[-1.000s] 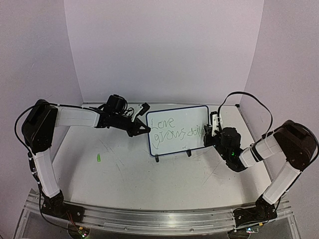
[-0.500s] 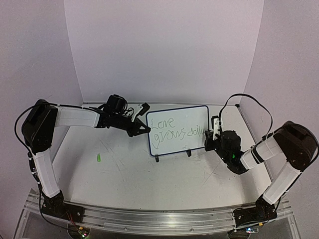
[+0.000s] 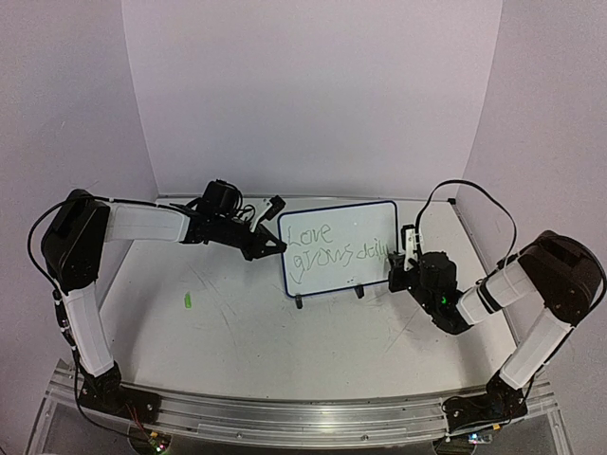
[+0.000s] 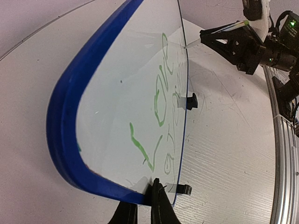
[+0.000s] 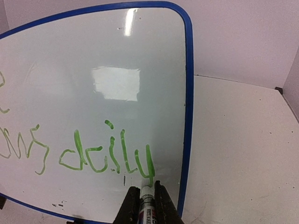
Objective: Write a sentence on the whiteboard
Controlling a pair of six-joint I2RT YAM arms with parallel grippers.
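The whiteboard (image 3: 365,220) stands upright on the table's far middle, with a blue rim and two black feet (image 3: 300,302). The sentence (image 3: 332,248) is in green cursive, "Love" above "grows daily". My left gripper (image 3: 275,245) is shut on the board's left rim (image 4: 70,154), jaws clamped over the edge (image 4: 148,200). My right gripper (image 3: 403,261) is shut on a green marker (image 5: 147,207). The marker tip touches the board (image 5: 93,56) at the tail of the "y" in "daily" (image 5: 107,154), near the right rim. The writing also shows in the left wrist view (image 4: 161,100).
A small green cap (image 3: 189,301) lies on the white table left of the board. Purple walls close in the back and both sides. An aluminium rail (image 3: 303,417) runs along the near edge by the arm bases.
My right gripper has shifted slightly down and left with the marker at the end of "daily". The left arm and the board have not moved.
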